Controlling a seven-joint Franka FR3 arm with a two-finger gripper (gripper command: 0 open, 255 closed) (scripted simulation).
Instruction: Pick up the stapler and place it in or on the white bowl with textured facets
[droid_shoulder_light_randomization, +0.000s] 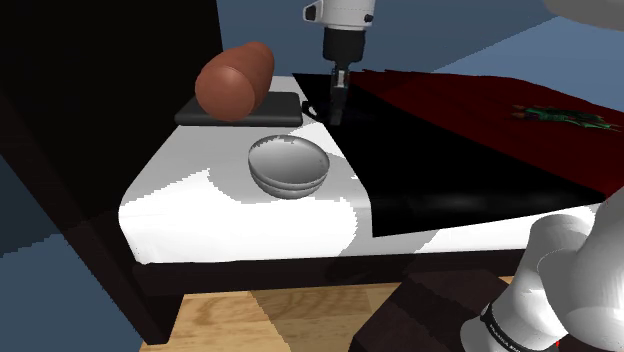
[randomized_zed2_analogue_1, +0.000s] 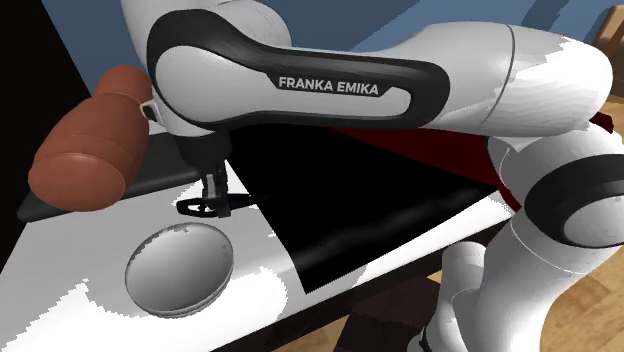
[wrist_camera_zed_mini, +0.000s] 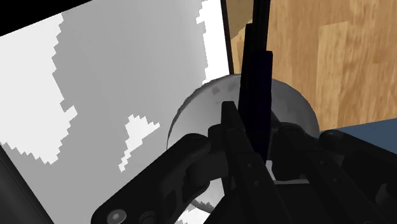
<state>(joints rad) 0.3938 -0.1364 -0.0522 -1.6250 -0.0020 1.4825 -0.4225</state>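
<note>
The black stapler (wrist_camera_zed_mini: 256, 76) runs as a long dark bar out from between my fingers, and my black gripper (wrist_camera_zed_mini: 254, 130) is shut on it. In the shoulder view the gripper (droid_shoulder_light_randomization: 338, 100) hangs over the white bed surface, just behind the bowl and beside the dark tray. The stapler (randomized_zed2_analogue_1: 207, 205) sits low under the fingers; whether it touches the sheet I cannot tell. The pale grey-white bowl (droid_shoulder_light_randomization: 290, 165) stands upright and empty on the sheet, a short way in front of the gripper. It is the bowl (randomized_zed2_analogue_1: 180, 268) nearest the bed's edge, and the bowl (wrist_camera_zed_mini: 197, 111) shows behind the stapler.
A brown cylinder (droid_shoulder_light_randomization: 235, 80) lies on a dark tray (droid_shoulder_light_randomization: 240, 110) behind the bowl. A black cover (droid_shoulder_light_randomization: 450, 170) with a dark red part (droid_shoulder_light_randomization: 480, 110) spreads over the bed on the shoulder view's right. Wooden floor (droid_shoulder_light_randomization: 260, 315) lies below the bed's front edge.
</note>
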